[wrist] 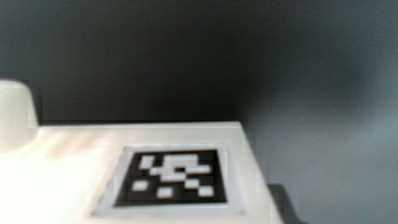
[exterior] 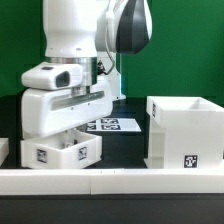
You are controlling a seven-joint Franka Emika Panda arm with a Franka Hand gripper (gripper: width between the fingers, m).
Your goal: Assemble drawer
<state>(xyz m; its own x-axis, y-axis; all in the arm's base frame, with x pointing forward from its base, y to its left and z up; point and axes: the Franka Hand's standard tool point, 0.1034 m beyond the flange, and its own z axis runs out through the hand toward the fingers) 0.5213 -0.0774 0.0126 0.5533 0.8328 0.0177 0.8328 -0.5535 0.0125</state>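
In the exterior view my gripper [exterior: 68, 130] is down on a shallow white drawer tray [exterior: 62, 151] at the view's left. The tray has tags on its near wall and sits slightly tilted. The jaws appear shut on its upper wall, with the fingertips hidden behind it. The wrist view shows the tray's white face [wrist: 71, 160] and one tag [wrist: 173, 178], very close and blurred. The tall white casing [exterior: 186, 133] stands open-topped at the exterior view's right, with a tag low on its front. The edge of another white part [exterior: 3, 151] shows at the far left.
A long low white rail [exterior: 110, 181] runs along the front of the table. The marker board [exterior: 112, 125] lies flat behind the tray, between the arm and the casing. A green wall stands at the back.
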